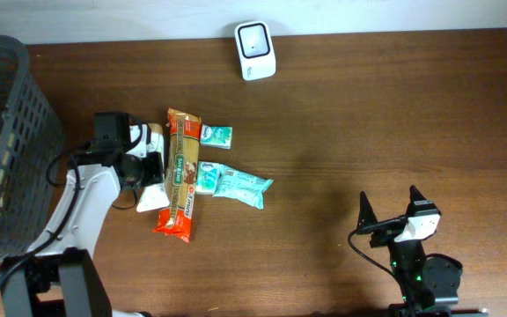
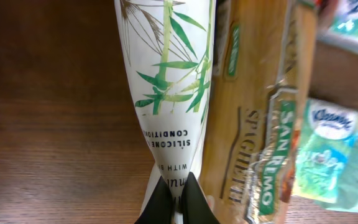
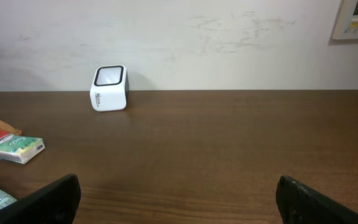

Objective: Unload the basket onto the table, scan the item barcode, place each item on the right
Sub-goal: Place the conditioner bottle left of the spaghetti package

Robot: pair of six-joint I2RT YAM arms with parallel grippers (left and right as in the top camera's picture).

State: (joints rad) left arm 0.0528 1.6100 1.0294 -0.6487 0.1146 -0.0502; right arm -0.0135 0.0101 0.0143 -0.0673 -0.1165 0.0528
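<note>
The item in my left gripper (image 2: 176,188) is a white tube (image 2: 169,81) printed with green bamboo, and the jaws are shut on its narrow part. From overhead, the left gripper (image 1: 146,167) holds the tube (image 1: 153,199) low over the table, just left of a long spaghetti pack (image 1: 181,176). No barcode shows on the tube. The white barcode scanner (image 1: 255,50) stands at the table's far edge; it appears as the scanner (image 3: 109,88) in the right wrist view. My right gripper (image 1: 391,211) is open and empty near the front right, as the right gripper (image 3: 179,200) shows.
A dark mesh basket (image 1: 11,114) stands at the far left. Right of the spaghetti pack (image 2: 260,124) lie two small tissue packs (image 1: 216,136) (image 1: 207,177) and a teal packet (image 1: 242,187). The brown table (image 1: 368,114) stretches between the items and the right arm.
</note>
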